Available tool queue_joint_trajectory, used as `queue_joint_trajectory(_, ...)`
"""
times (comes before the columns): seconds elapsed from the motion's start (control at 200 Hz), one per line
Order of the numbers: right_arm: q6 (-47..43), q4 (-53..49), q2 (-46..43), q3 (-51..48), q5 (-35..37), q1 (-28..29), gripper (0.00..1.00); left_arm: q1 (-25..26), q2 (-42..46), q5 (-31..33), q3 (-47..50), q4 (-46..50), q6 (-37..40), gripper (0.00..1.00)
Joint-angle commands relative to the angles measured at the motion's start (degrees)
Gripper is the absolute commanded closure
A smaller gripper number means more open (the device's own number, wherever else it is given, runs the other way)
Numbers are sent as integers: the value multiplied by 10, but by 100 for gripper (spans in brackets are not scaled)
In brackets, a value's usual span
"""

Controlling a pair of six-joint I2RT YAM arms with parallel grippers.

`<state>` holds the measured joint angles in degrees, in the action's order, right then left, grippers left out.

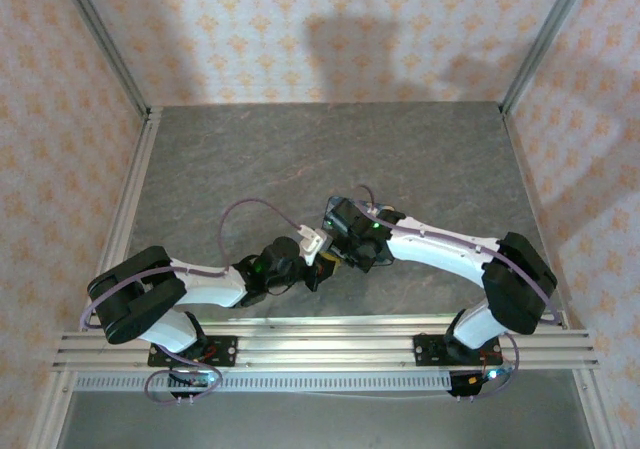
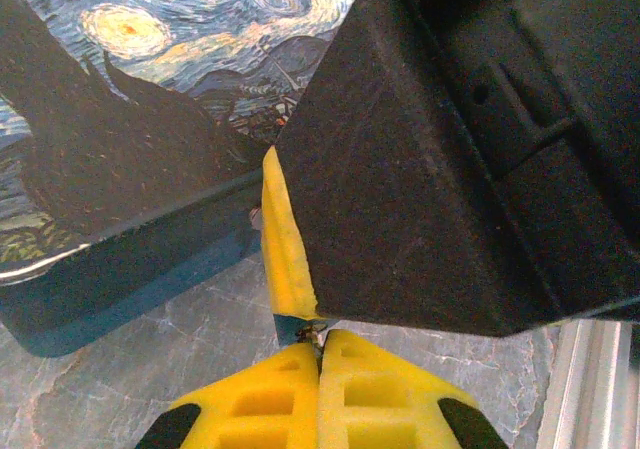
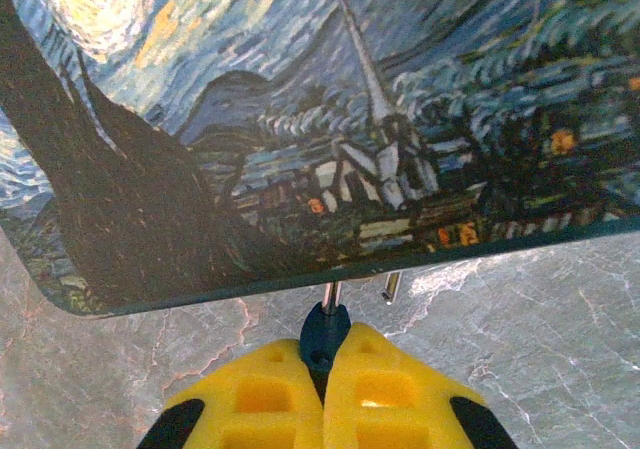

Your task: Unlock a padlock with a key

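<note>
My right gripper (image 3: pixel 328 347) is shut on the padlock (image 3: pixel 326 329), a tiny blue body between the yellow pads. Its thin silvery loop (image 3: pixel 328 295) runs up behind the edge of the painted box (image 3: pixel 300 119). A second silvery end (image 3: pixel 392 287) shows just to the right, apart from the body. In the left wrist view my left gripper (image 2: pixel 320 337) is shut on a small metal piece, apparently the key (image 2: pixel 316 333), whose tip meets the padlock's blue corner (image 2: pixel 288 327). Right above hangs the right gripper's black finger (image 2: pixel 420 189). From above, both grippers (image 1: pixel 325 261) meet mid-table.
The dark blue, yellow-swirled box (image 2: pixel 130 119) lies on the grey stone table top (image 1: pixel 330 149), directly ahead of both grippers. An aluminium rail (image 1: pixel 320 349) runs along the near edge. Patterned walls with metal posts (image 1: pixel 135 79) close in three sides.
</note>
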<state>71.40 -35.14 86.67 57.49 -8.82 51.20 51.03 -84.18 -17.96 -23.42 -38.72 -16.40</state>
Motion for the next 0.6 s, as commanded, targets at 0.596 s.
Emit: queue_joint_trajectory(0.596, -12, -11, -101, -92, 84, -25, 100, 1, 59, 56, -5, 71, 10, 63)
